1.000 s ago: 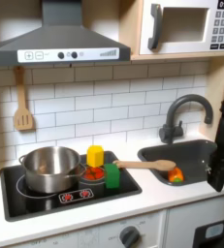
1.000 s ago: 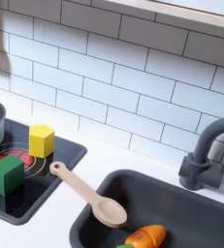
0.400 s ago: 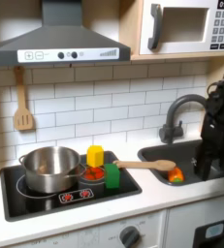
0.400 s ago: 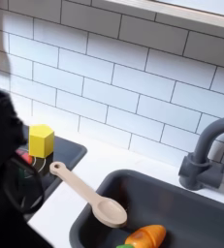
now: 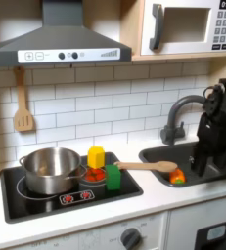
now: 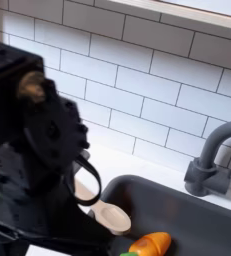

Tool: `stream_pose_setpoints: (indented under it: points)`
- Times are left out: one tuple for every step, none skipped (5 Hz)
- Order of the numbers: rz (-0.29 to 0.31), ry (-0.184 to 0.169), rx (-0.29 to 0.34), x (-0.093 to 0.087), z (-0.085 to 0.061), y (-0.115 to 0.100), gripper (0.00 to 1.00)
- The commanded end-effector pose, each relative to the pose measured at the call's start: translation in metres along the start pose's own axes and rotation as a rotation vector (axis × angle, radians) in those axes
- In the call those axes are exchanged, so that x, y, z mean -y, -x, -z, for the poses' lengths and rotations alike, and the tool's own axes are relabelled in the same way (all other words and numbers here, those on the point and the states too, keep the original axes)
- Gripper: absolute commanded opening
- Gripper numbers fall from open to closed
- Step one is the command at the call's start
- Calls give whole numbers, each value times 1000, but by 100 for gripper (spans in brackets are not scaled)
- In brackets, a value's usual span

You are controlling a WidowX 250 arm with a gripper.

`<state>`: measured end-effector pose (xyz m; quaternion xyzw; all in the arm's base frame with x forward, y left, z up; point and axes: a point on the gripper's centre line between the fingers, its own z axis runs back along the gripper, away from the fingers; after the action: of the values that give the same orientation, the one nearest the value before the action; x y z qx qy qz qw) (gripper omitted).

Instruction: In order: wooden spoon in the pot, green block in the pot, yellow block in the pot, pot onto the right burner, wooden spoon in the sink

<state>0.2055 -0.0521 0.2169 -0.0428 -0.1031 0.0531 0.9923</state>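
In the second exterior view the black arm (image 6: 37,150) is big and blurry up close and hides part of the wooden spoon's handle. The gripper (image 5: 204,168) is open. In the first exterior view the wooden spoon (image 5: 149,166) lies from the cooktop's right edge over the sink's (image 5: 188,156) left edge. The green block (image 5: 113,177) and the yellow block (image 5: 96,157) sit on the cooktop beside the pot (image 5: 51,168).

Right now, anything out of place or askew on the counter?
The wooden spoon lies across the gap between cooktop and sink, its bowl hanging over the sink edge beside a small orange toy. The pot sits upright on the first exterior view's left burner, and both blocks stand upright.
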Motion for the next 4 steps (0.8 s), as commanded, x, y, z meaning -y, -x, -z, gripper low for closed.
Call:
stream_pose_setpoints:
  points:
    - [98,-132,47,0,22,-21,100]
    - [134,-173,71,-9,34,-29,100]
    - [177,-134,91,-11,49,-34,100]
    - [210,-74,115,-16,63,-42,100]
